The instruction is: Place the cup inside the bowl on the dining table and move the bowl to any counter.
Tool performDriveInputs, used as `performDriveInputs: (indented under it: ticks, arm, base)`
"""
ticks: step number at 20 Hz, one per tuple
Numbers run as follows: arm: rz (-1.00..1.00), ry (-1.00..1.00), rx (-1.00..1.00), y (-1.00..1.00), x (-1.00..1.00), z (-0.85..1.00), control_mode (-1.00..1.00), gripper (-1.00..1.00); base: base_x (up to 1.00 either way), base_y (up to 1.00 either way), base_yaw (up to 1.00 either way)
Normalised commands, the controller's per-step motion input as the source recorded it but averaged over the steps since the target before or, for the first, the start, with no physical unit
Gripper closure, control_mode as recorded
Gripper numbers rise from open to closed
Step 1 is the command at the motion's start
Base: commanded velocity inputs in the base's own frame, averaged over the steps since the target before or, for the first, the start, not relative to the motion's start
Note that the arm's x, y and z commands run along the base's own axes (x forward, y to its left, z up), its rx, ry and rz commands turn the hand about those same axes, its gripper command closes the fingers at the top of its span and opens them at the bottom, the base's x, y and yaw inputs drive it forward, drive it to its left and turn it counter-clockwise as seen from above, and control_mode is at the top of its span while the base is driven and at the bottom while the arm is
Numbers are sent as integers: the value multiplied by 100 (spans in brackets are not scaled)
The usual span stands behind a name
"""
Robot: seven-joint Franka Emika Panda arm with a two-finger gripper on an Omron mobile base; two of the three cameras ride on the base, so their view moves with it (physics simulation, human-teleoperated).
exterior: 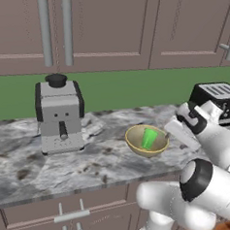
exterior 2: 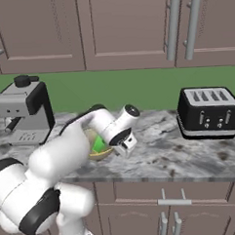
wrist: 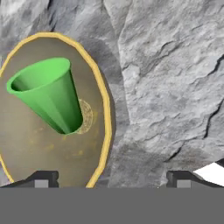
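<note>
The cup [wrist: 48,94] lies tipped over in the bowl [wrist: 101,94], and the bowl rests on the counter [wrist: 170,74]. My pincer [wrist: 111,178] is wide and empty, so I judge the task done.

Green cup [exterior: 149,138] lies tipped over inside tan bowl [exterior: 134,143] on the counter [exterior: 99,159].

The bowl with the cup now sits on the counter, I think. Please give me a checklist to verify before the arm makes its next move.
1. Cup inside the bowl: ok, tipped over.
2. Bowl resting on the counter, away from its front edge: ok.
3. Gripper open: ok, fingertips spread.
4. Gripper free of the bowl: cannot tell; one fingertip is over the rim.
5. Coffee machine and toaster apart from the bowl: ok.
</note>
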Motion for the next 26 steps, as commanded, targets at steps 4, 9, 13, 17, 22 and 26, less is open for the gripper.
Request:
performDriveInputs:
  ticks: [4, 9, 13, 17, 22, 26]
  arm:
    - [2, -12, 0, 8, -76, 39, -100, -100]
    - [8, -8, -1, 35, -67, 41, -100, -100]
    - [12, -5, -4, 38, -67, 46, -100, -100]
    - [11, -1, -6, 44, -60, 37, -100, -100]
    - [10, 0, -7, 44, -53, 34, -100, -100]
    - [11, -1, -8, 38, -40, 24, -100, -100]
  base:
    - [0, 0, 0]
    - [0, 0, 0]
    - [0, 0, 0]
    - [0, 0, 0]
    - [0, 0, 0]
    - [0, 0, 0]
